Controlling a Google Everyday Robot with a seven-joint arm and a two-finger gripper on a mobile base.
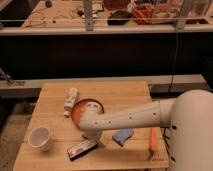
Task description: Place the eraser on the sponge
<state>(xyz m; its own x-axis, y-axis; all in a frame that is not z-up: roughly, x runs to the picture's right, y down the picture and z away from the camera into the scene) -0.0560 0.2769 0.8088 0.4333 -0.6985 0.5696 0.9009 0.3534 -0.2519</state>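
tabletop [125, 92]: wooden and square-ish; it carried everything below, with a dark wall and a cluttered shelf behind it.
arm [135, 116]: white; it came in from the bulky body at the right edge and reached left across the middle of the tabletop, covering the front rim of the bowl.
bowl [84, 106]: orange-red; it sat left of centre, with the arm's end right over its near side.
cup [40, 137]: white and upright, at the front left, well apart from the rest.
bottle [70, 101]: cream-white; it lay tilted, just beside the bowl's left rim.
eraser [82, 148]: a flat black block with a pale top and a red patch; it lay on the tabletop near the front edge, angled, between the cup and the sponge and not on the sponge.
carrot [153, 140]: orange; it lay front right, near the edge.
sponge [122, 135]: light blue; it lay flat just under the arm, right of the eraser and apart from it.
hand [93, 136]: hung below the arm's left end, low and just above the eraser's right end. It was spread, but I couldn't tell whether it touched the eraser.
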